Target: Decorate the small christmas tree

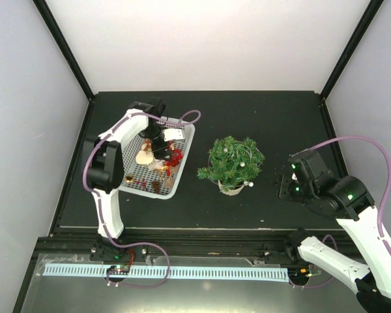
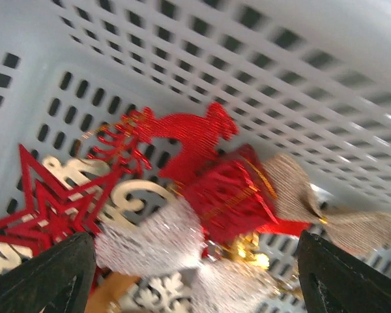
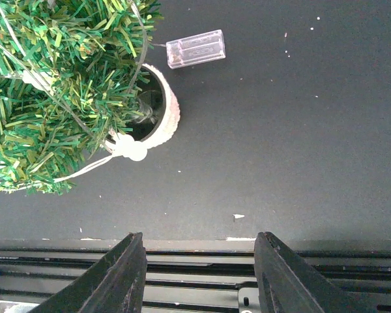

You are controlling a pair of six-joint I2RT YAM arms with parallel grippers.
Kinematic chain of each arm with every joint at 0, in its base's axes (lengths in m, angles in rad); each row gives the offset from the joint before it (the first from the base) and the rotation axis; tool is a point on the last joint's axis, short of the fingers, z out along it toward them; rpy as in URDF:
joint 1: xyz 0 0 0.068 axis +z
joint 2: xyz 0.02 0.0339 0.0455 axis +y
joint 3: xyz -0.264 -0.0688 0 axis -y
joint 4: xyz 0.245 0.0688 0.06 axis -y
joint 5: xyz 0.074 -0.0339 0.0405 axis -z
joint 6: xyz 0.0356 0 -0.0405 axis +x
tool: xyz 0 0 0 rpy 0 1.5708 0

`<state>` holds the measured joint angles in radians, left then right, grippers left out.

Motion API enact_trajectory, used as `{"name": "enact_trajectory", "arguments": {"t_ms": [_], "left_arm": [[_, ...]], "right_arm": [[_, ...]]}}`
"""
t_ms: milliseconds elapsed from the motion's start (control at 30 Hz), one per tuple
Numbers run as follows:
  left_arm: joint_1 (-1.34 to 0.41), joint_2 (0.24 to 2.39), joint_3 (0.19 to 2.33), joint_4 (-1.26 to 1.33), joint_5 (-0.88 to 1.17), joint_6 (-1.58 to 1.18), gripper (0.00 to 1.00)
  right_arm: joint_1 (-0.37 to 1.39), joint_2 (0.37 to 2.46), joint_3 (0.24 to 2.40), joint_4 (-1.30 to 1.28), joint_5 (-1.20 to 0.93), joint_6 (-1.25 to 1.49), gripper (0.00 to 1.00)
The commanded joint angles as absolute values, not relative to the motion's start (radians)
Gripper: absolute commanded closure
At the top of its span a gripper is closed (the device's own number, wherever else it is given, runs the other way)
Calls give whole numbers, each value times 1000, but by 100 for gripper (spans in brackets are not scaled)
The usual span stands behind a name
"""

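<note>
The small christmas tree point(image 1: 233, 162) stands in its whitish pot point(image 1: 231, 189) mid-table, with white beads on a thin string among its branches. My left gripper point(image 1: 158, 140) reaches down into the white mesh basket point(image 1: 186, 153). In the left wrist view it point(image 2: 194, 236) is open wide just above a heap of ornaments: a red reindeer point(image 2: 189, 140), a red gift box point(image 2: 231, 192), a red star point(image 2: 52, 202) and a silver glitter piece point(image 2: 150, 238). My right gripper point(image 1: 283, 186) hovers to the right of the tree, open point(image 3: 200, 236) and holding nothing. The tree point(image 3: 52, 85) fills the upper left of its view.
A clear battery box point(image 3: 195, 48) lies on the black tabletop beside the pot point(image 3: 169, 111), wired to the tree. A burlap bow point(image 2: 313, 202) lies among the ornaments. The table's front rail point(image 3: 195, 274) runs just under my right fingers. Black frame posts stand at the back corners.
</note>
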<state>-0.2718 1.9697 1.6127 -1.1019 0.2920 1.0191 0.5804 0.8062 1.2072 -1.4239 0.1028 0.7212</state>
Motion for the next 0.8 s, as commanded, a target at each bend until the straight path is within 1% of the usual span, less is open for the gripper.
{"name": "enact_trajectory", "arguments": {"t_ms": [0, 100, 233, 500, 767], "left_arm": [[-258, 2083, 1771, -1175, 320, 965, 15], [-255, 2129, 1811, -1225, 353, 951, 15], [-255, 2154, 1811, -1252, 358, 958, 17], [-253, 2197, 1824, -1347, 410, 963, 27], [-253, 2242, 1841, -1379, 435, 953, 27]], "right_arm": [[574, 809, 1228, -1443, 118, 735, 52], [573, 806, 1228, -1453, 126, 737, 52], [574, 806, 1221, -1453, 130, 736, 52], [574, 825, 1221, -1445, 133, 720, 52], [574, 848, 1227, -1437, 138, 700, 52]]}}
